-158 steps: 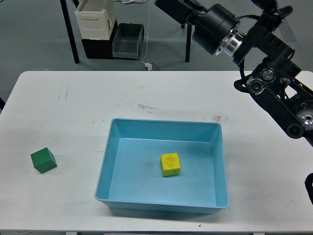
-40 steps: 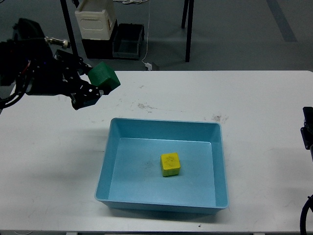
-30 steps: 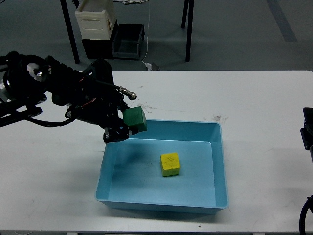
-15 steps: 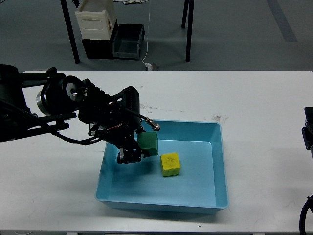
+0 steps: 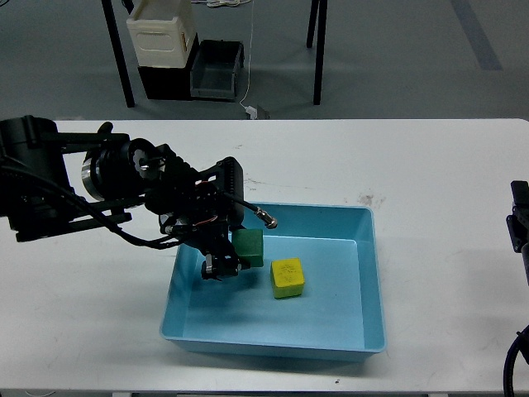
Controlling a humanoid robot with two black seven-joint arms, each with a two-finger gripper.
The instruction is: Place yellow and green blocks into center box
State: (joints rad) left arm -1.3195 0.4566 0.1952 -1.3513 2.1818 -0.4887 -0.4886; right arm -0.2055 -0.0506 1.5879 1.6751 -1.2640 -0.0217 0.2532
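Change since half a second ago: left hand (image 5: 234,255) sunk a touch lower inside the center box (image 5: 364,285), green block (image 5: 247,246) carried down with it; yellow block (image 5: 288,277) unmoved.
Change over the last second or so: green block brought from above the table (image 5: 430,182) at the left, across the near-left rim, into the box.
Left hand: pinching the green block, one finger visible at its lower left side, the other hidden behind the cube.
Right hand: partly in view; only a dark piece of that gripper at the right edge.
Green block position: inside the box walls, left of centre, just beside the yellow block but apart from it; resting on the floor or just above it, cannot tell.
Yellow block position: flat on the box floor, near the middle.
Handling, judged: small rigid cube, probably light, flat faces with sharp edges; no sign of give under the pinch, nothing fragile.
Where to hold, judged: two opposite flat faces, squarely, as now; a corner grip likely to twist out.
Surface, judged: matte-looking, probably not slippery.
Release, judged: a short drop harmless; opening toward the yellow block apt to nudge it.
Background: white bin (image 5: 160,33) and dark crate (image 5: 215,70) on the ground beyond the table, no part in this.
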